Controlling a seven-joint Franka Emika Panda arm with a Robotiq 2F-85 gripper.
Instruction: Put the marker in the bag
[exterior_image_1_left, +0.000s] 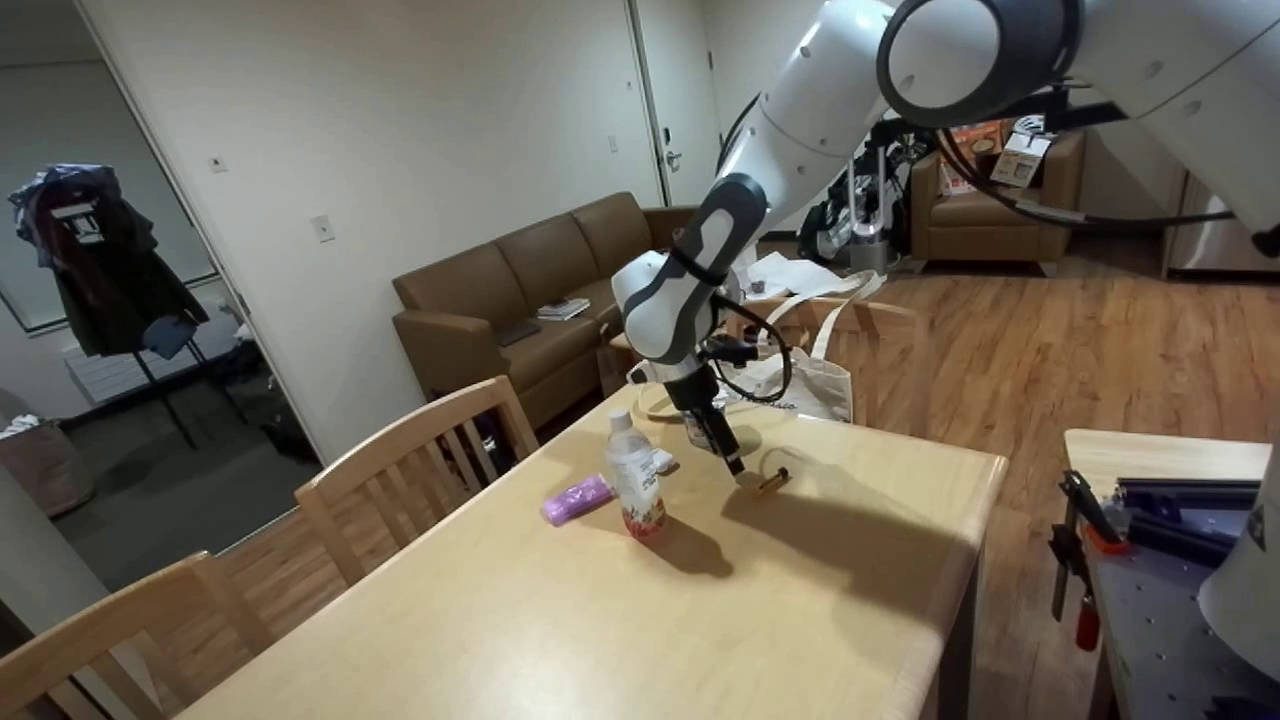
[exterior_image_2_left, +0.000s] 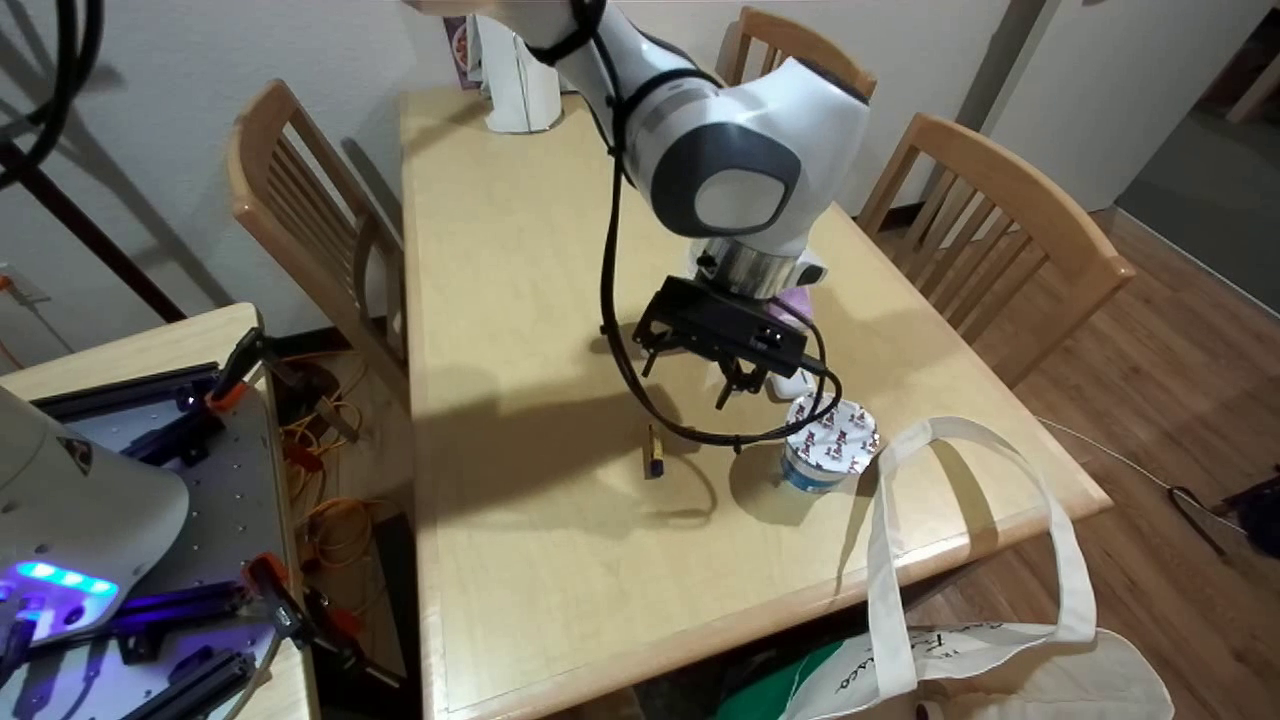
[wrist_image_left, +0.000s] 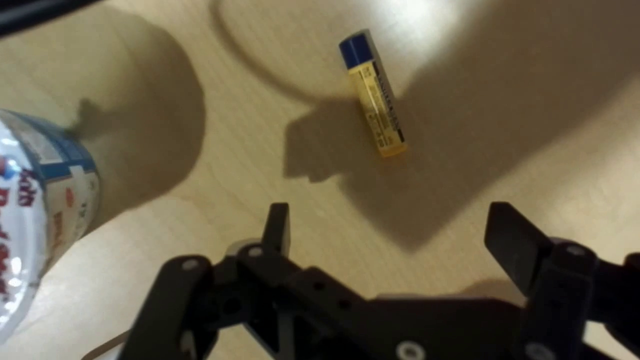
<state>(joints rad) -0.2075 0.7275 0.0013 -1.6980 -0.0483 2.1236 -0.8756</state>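
Currently: marker (wrist_image_left: 375, 96), one, yellow, is lying on table (exterior_image_2_left: 500, 250) ahead of claw (wrist_image_left: 389, 215) in wrist view, long axis running roughly square to the closing line, blue end (wrist_image_left: 356, 50) farther. Claw is hovering empty, fingers (wrist_image_left: 517, 247) standing wide apart, probably needing advance before lowering.

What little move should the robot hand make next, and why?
Probably ease the open gripper over the blue-capped yellow tube: in the wrist view, its fingers stand apart, holding nothing, and the tube lies on the table beyond their tips.
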